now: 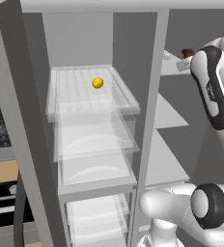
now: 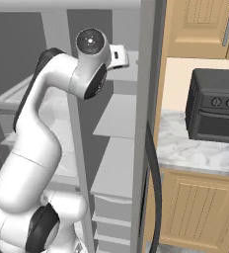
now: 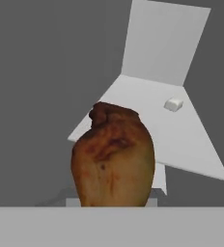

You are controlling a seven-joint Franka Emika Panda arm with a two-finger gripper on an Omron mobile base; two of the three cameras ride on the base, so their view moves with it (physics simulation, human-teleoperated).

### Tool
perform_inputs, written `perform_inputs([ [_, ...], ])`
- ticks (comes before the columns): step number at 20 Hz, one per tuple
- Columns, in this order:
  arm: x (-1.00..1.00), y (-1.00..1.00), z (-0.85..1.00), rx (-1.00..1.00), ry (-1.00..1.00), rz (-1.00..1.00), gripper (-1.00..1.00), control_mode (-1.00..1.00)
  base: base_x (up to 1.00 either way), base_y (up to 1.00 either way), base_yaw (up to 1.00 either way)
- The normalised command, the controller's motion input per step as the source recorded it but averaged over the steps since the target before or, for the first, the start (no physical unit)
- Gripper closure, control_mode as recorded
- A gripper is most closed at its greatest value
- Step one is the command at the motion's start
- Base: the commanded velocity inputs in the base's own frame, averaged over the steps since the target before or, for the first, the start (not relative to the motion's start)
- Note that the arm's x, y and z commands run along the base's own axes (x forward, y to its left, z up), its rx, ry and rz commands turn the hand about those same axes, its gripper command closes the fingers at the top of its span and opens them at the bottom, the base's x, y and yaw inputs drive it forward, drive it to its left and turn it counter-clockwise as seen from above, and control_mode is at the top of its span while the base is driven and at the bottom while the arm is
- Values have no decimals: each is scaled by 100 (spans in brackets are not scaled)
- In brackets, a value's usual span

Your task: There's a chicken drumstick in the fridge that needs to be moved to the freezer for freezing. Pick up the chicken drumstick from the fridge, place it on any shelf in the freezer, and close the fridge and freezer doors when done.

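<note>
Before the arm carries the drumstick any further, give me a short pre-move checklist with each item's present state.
1. Chicken drumstick in the gripper's hold: ok, it sits close up in the hand view and the gripper is shut on it.
2. Drumstick lifted off the shelf: ok.
3. Small white block on that shelf left untouched: ok.
4. Left compartment open for access: ok, its trays and the yellow ball are exposed.
5. Which compartment is the freezer: cannot tell.
6. Doors closed: not ok.

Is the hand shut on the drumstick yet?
Shut on it: the drumstick rises right at the hand view's bottom edge, off the shelf behind.
</note>
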Motion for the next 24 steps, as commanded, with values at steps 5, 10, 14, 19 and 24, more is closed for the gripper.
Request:
perform_inputs([
  [5, 70, -22, 0, 0, 0, 1, 100, -100, 0, 0, 0],
  [10, 61, -8, -15, 0, 2, 1, 100, -100, 0, 0, 0],
  [14, 55, -2, -26, 0, 2, 0, 100, -100, 0, 0, 0],
  [19, 42, -1, -29, 0, 1, 0, 100, -100, 0, 0, 0],
  [24, 45, -1, -23, 0, 1, 0, 100, -100, 0, 0, 0],
])
